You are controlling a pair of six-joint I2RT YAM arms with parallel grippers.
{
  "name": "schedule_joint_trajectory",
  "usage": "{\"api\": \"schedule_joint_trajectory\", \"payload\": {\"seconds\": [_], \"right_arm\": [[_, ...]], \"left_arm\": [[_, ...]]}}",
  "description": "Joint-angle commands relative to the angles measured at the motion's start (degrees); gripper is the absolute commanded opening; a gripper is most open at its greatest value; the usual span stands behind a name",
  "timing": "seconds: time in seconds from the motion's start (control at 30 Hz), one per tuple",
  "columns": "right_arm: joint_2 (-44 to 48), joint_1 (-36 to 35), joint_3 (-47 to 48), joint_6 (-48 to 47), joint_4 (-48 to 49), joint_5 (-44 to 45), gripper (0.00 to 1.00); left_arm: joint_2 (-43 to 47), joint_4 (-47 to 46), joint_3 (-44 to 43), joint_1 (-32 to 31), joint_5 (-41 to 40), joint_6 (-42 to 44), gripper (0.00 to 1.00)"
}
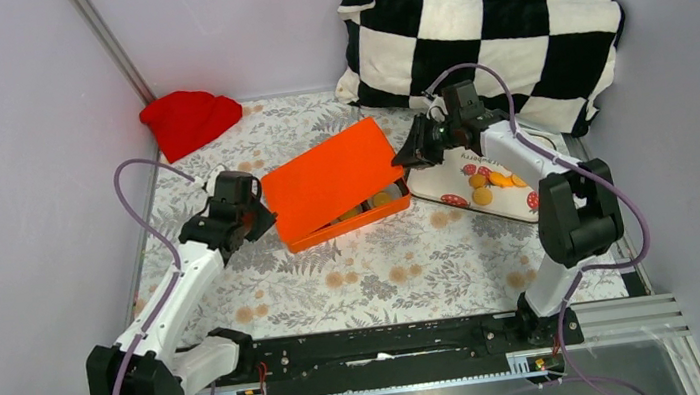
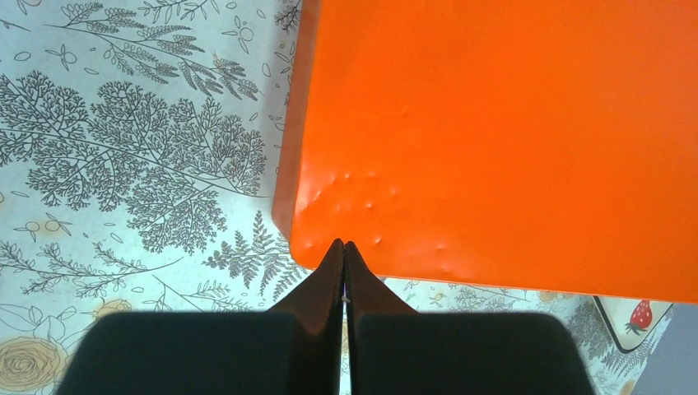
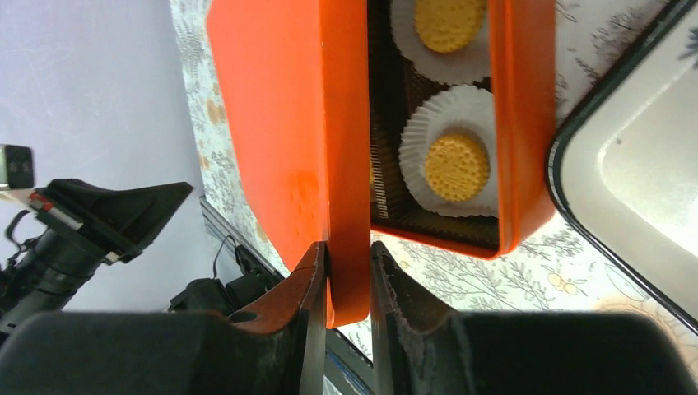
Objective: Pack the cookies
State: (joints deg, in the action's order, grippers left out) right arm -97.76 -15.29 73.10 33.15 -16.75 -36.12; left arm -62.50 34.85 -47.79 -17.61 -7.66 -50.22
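Observation:
An orange box [image 1: 359, 219] sits mid-table with its orange lid [image 1: 328, 175] lying askew over it, tilted and partly open on the near right side. My right gripper [image 1: 411, 155] is shut on the lid's right edge [image 3: 348, 271]. In the right wrist view the box [image 3: 520, 123] holds golden cookies [image 3: 457, 164] in white paper cups. More golden cookies [image 1: 491, 180] lie on the strawberry-print tray [image 1: 445, 184] to the right. My left gripper [image 1: 264, 223] is shut and empty, its tips [image 2: 344, 247] against the lid's [image 2: 510, 140] left corner.
A red cloth [image 1: 188, 120] lies at the back left. A black-and-white checkered pillow [image 1: 488, 39] fills the back right, just behind the right arm. The tray's dark rim [image 3: 576, 214] lies close to the box's end.

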Motion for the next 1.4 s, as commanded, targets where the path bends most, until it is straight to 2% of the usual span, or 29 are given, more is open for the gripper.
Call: {"api": "schedule_joint_trajectory", "payload": {"seconds": [0.0,0.23,0.5,0.6,0.67,0.8,0.87,0.93,1.0,1.07,1.13,1.27,1.37], "right_arm": [[-2.9,1.9,0.8,-5.1,-6.7,3.1,0.00],[-4.3,2.8,-2.5,-6.0,-5.3,6.6,0.00],[-6.2,4.0,-2.0,-6.2,-5.2,10.3,0.00],[-6.2,4.0,-1.5,-6.1,-5.8,12.4,0.02],[-5.5,4.0,-1.5,-5.7,-5.8,13.7,0.07],[-3.0,4.0,-1.5,-4.3,-6.4,18.6,0.41],[-1.1,4.0,-1.3,-4.3,-7.0,22.2,0.53],[0.6,4.0,-0.6,-4.6,-8.2,25.3,0.61],[2.1,3.7,0.1,-5.2,-9.1,26.9,0.62],[3.4,2.8,0.8,-6.1,-9.7,27.5,0.61],[4.3,0.6,2.0,-7.6,-10.2,28.6,0.54],[3.1,-7.0,6.4,-9.9,-12.0,33.0,0.18],[-1.6,-10.9,10.6,-10.6,-14.2,32.9,0.04]], "left_arm": [[-0.9,-2.9,0.6,-0.1,0.6,1.6,0.00],[-3.3,-6.5,2.9,-0.1,1.9,1.6,0.00],[-10.7,-19.6,10.6,-0.6,4.8,3.1,0.00],[-14.0,-21.8,11.6,-1.4,5.6,3.0,0.00],[-14.8,-22.4,12.0,-1.7,5.6,2.8,0.00],[-14.8,-22.8,12.4,-1.8,5.2,3.0,0.00],[-14.8,-22.9,12.4,-1.8,5.2,3.0,0.00],[-15.1,-23.2,12.6,-1.8,5.4,2.9,0.00],[-15.6,-23.8,12.6,-1.9,5.8,2.8,0.00],[-16.3,-24.3,12.7,-2.0,6.0,2.7,0.00],[-17.1,-24.7,12.5,-2.1,6.4,2.7,0.00],[-18.2,-25.2,11.8,-2.4,6.5,2.7,0.00],[-18.1,-25.1,11.1,-2.5,6.4,2.9,0.00]]}}
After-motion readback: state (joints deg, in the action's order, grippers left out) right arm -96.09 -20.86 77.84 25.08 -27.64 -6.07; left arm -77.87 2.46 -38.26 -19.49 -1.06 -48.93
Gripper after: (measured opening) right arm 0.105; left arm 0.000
